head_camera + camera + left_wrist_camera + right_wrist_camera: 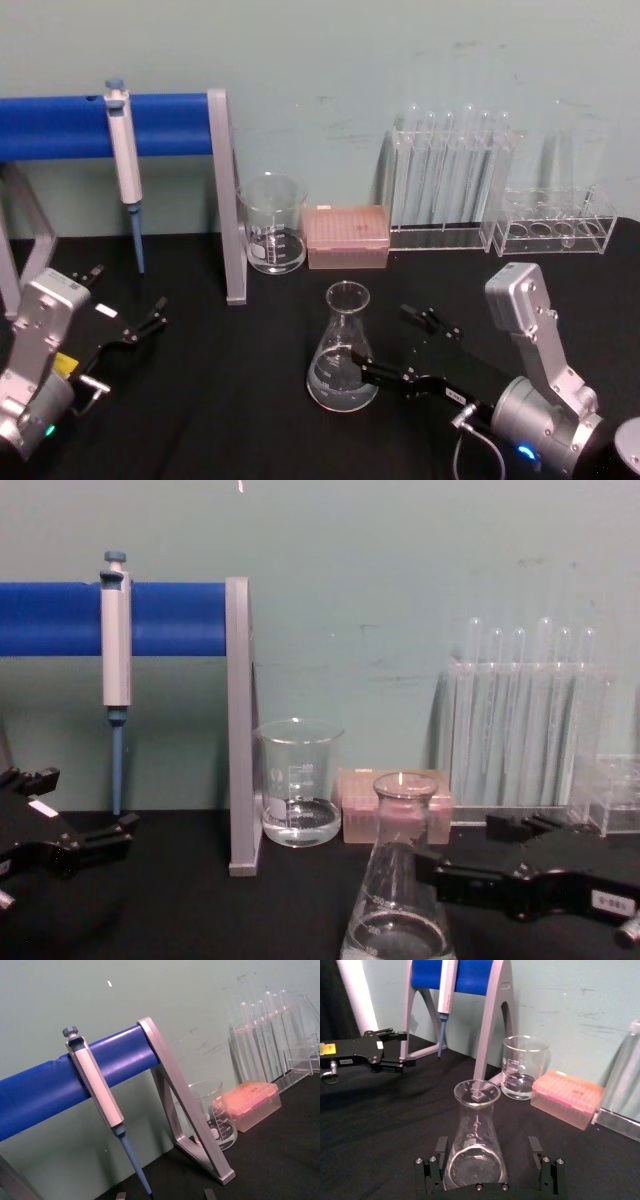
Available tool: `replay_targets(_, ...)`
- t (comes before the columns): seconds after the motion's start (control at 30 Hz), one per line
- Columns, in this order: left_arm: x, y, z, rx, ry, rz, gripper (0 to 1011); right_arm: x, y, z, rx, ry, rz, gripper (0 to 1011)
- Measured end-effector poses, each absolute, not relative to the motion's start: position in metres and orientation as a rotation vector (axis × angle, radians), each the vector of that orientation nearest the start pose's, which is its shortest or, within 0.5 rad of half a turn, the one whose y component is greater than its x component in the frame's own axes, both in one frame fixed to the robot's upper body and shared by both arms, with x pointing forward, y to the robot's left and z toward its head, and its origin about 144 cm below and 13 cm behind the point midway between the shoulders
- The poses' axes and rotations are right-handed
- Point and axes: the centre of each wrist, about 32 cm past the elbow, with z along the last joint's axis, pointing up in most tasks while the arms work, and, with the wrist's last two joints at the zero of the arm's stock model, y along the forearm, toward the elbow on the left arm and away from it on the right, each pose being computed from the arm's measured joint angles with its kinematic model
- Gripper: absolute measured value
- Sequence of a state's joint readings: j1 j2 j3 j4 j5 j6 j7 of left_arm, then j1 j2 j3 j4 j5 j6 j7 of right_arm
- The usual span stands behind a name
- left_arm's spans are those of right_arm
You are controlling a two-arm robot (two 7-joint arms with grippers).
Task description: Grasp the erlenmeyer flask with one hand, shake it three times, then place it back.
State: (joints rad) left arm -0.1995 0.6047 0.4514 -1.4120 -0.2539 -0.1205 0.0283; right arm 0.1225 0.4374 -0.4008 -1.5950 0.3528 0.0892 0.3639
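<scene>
Right end effector (488,1144), fingers (536,1146) spread astride erlenmeyer flask (474,1135) in wrist view

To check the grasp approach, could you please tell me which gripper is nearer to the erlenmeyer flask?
Right. The right gripper, open, has the erlenmeyer flask just ahead of its fingers. The left gripper sits well off to the flask's left, below the pipette.

**No legible text**

Nothing I can read. Beaker (272,225) carries printed scale marks, too faint to make out. White label (607,901) on right gripper (385,340), yellow sticker (326,1048) on left gripper (407,1050): both unreadable from here.
</scene>
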Motion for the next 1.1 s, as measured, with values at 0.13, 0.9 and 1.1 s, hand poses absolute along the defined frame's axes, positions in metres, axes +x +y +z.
replay_targets(0.13,0.489,0.31,1.14,0.304,-0.285,1.248,1001,0.479,-0.232,1.161,-0.155,0.003,-0.813,1000)
replay_targets(0.9,0.489,0.31,1.14,0.305,-0.285,1.248,1001,0.518,-0.219,1.16,-0.123,-0.028,-0.727,1000)
replay_targets(1.1,0.489,0.31,1.14,0.304,-0.285,1.248,1001,0.522,-0.216,1.159,-0.122,-0.028,-0.716,1000)
